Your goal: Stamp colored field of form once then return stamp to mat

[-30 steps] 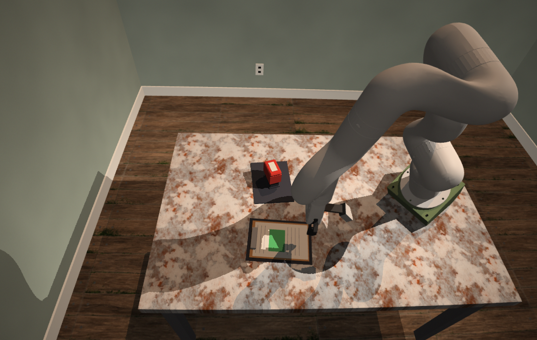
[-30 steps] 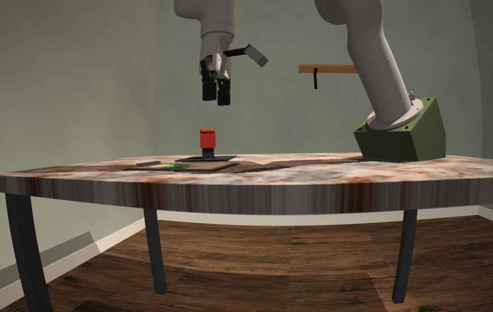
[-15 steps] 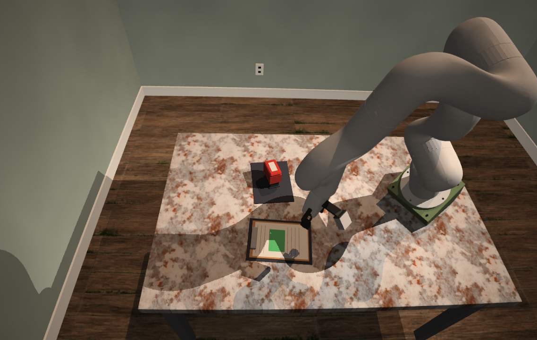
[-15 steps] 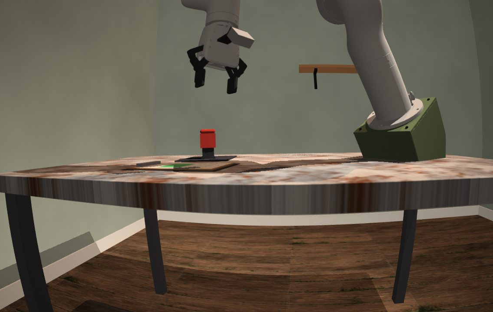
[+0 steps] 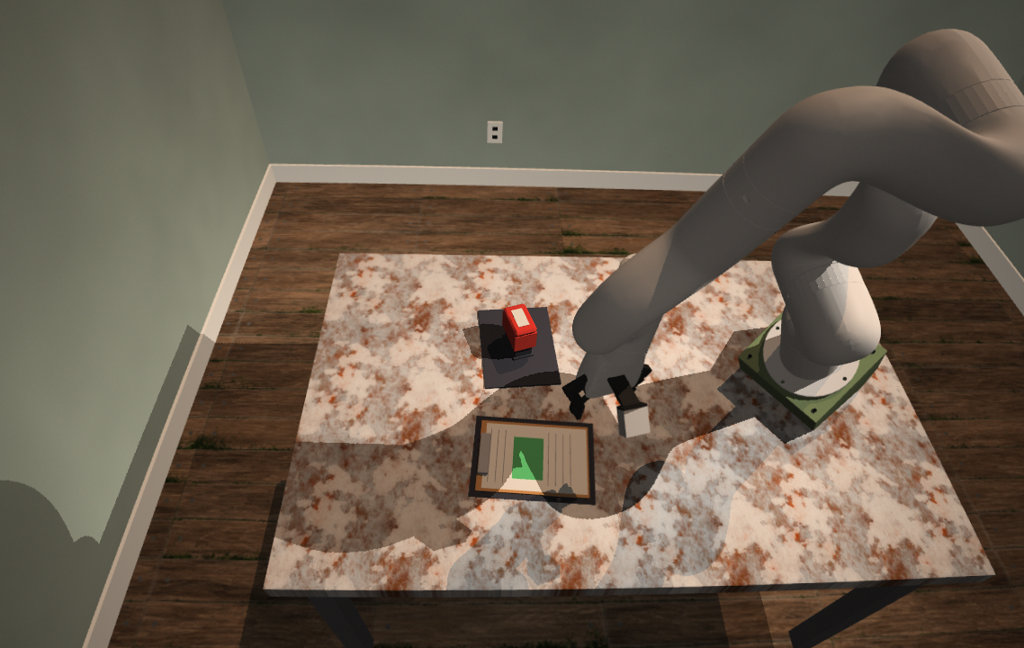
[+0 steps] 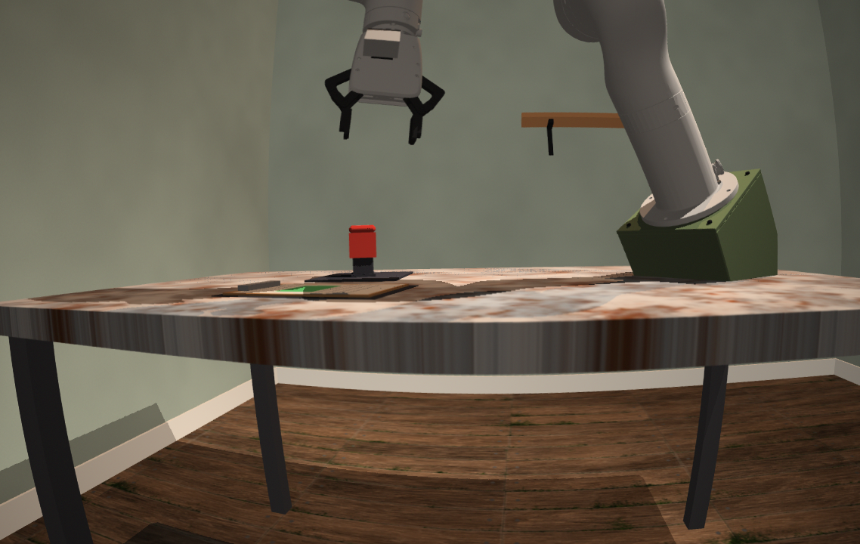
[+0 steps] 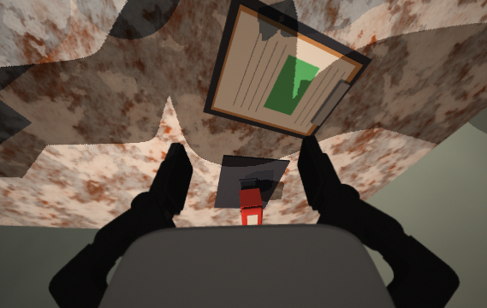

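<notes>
Stamp (image 5: 519, 326): red body, pale label on top, dark lower part. Mat (image 5: 527, 372): dark grey, plain. Form (image 5: 564, 454): tan sheet with thin grey lines, green field (image 5: 527, 456), orange edging, black border. Table (image 5: 741, 499): mottled cream and rust. Gripper (image 6: 378, 128): black fingers, grey body. Arm base (image 6: 744, 236): olive green. Floor (image 6: 487, 459): dark brown wood grain.

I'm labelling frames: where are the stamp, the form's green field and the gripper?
stamp (image 5: 519, 326): top view, its red cap.
green field (image 5: 528, 457): top view, its middle.
gripper (image 6: 378, 131): exterior view, midway between the open fingertips.
</notes>
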